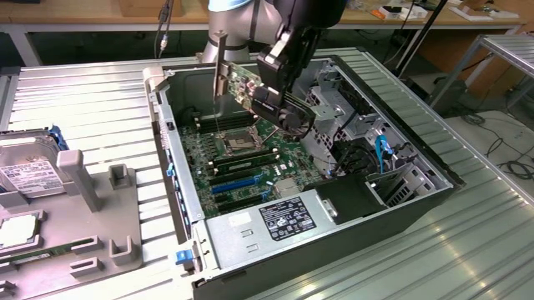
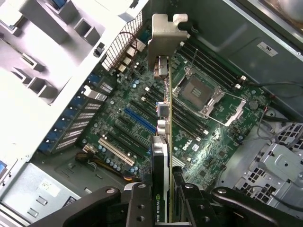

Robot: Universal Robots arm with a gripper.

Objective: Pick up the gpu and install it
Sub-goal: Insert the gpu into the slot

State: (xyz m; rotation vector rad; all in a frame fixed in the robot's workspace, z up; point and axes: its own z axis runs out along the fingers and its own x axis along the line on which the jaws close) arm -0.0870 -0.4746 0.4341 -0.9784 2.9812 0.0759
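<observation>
The gpu point(image 1: 242, 78) hangs tilted in the air above the open computer case point(image 1: 179, 181), its silver end bracket point(image 1: 221, 69) toward the exterior view's left. My gripper point(image 1: 269, 87) is around the card's black cooler. In the wrist view the gpu point(image 2: 163, 146) appears edge-on, with its bracket point(image 2: 165, 33) far from the camera and my gripper point(image 2: 163, 210) clamped on either side of the cooler. Under it lies the green motherboard point(image 2: 203, 127) with a blue slot point(image 2: 139, 120) and black slots beside it. The card is clear of the board and touches no slot.
The case holds a silver power supply point(image 1: 267, 225), a CPU socket point(image 1: 234, 145) and drive bays point(image 1: 392, 181). A grey fixture tray point(image 1: 92, 206) with a hard drive point(image 1: 25, 169) stands at the exterior view's left. Ribbed metal table point(image 1: 467, 244) surrounds the case.
</observation>
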